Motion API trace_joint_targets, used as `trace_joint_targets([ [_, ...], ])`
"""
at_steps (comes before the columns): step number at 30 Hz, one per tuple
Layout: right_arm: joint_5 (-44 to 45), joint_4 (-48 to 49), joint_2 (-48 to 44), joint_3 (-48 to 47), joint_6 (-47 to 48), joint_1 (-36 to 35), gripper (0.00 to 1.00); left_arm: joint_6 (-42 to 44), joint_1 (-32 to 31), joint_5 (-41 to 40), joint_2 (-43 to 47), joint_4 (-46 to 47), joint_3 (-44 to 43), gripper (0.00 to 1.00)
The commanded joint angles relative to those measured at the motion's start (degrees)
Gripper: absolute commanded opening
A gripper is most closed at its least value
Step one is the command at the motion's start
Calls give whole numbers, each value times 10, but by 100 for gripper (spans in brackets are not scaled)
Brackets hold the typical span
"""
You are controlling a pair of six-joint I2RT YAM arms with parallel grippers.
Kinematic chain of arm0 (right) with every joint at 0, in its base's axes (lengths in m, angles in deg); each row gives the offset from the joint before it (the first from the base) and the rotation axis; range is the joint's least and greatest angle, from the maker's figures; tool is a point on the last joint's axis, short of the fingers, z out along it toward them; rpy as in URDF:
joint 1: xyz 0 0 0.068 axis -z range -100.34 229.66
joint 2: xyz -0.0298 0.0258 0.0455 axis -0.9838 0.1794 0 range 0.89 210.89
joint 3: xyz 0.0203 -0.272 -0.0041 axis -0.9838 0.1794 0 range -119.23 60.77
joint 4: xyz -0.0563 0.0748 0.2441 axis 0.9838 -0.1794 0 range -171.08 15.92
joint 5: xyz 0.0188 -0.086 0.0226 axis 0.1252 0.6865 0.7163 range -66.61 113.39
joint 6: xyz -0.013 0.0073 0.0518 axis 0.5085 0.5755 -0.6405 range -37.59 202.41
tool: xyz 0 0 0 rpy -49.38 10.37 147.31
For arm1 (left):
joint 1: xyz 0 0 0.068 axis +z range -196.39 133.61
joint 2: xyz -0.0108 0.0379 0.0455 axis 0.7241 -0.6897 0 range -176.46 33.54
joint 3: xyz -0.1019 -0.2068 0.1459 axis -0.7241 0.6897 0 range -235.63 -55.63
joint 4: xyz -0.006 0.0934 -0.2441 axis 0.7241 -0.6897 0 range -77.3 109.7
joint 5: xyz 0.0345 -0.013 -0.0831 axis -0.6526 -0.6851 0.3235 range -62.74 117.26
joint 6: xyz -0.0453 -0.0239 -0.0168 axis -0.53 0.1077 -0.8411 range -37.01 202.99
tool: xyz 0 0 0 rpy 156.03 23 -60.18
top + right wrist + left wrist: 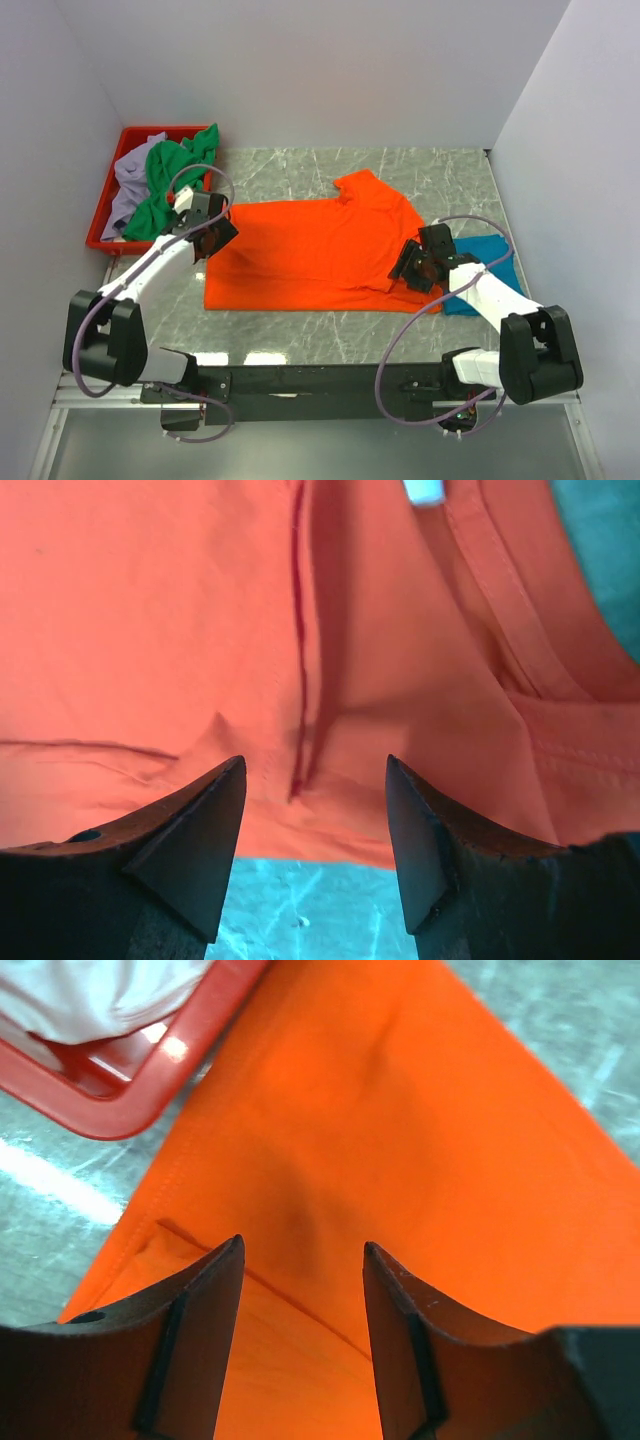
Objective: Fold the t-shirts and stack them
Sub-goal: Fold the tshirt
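The orange t-shirt (310,250) lies spread flat in the middle of the table. My left gripper (212,240) hovers open over its left edge beside the tray; in the left wrist view the gripper (303,1245) has a folded seam of the orange t-shirt (400,1110) between its fingers. My right gripper (410,268) is open above the shirt's right edge near the collar; the right wrist view shows the gripper (315,760) straddling the edge of the orange cloth (150,630). A teal t-shirt (495,255) lies at the right, partly under the right arm. Green (170,180) and lavender (128,185) t-shirts fill the tray.
The red plastic tray (95,240) stands at the back left, its corner (130,1110) close to the left gripper. White walls close in the marble table (430,170) on three sides. Bare table (300,900) shows just below the orange cloth's edge.
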Motion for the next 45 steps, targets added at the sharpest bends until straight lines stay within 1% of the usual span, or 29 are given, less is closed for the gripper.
trace_joint_targets([
  [1, -10, 69, 10, 5, -6, -2, 64, 22, 0, 32, 41, 27, 5, 57],
  [5, -21, 90, 12, 18, -17, -6, 63, 25, 0, 33, 65, 26, 18, 57],
  [8, -26, 97, 14, 22, -20, -6, 60, 24, 0, 20, 72, 21, 26, 57],
  [13, -31, 107, 26, 25, -25, -10, 54, -5, 0, -32, 72, -12, 44, 56],
  [16, -34, 112, 30, 24, -28, -11, 50, -33, 0, -55, 74, -21, 61, 50],
  [18, -35, 113, 32, 25, -29, -11, 47, -49, 0, -64, 72, -26, 69, 49],
  [25, -47, 122, 36, 23, -30, -12, 36, -79, 0, -80, 23, -32, 80, 44],
  [31, -54, 126, 36, 22, -30, -14, 29, -95, 0, -80, -30, -29, 74, 43],
  [35, -58, 128, 36, 17, -30, -13, 25, -102, -1, -83, -47, -31, 71, 43],
  [39, -61, 128, 36, 16, -29, -14, 20, -106, 0, -84, -53, -31, 73, 39],
  [40, -61, 128, 35, 15, -30, -14, 17, -105, 0, -83, -55, -31, 72, 36],
  [42, -62, 128, 34, 16, -30, -14, 15, -106, 0, -84, -56, -33, 72, 32],
  [43, -63, 128, 33, 16, -30, -13, 12, -104, 0, -82, -52, -30, 74, 27],
  [44, -63, 128, 33, 17, -30, -13, 11, -103, 0, -81, -49, -29, 75, 25],
  [45, -63, 129, 31, 17, -31, -14, 10, -103, 0, -81, -45, -29, 76, 20],
])
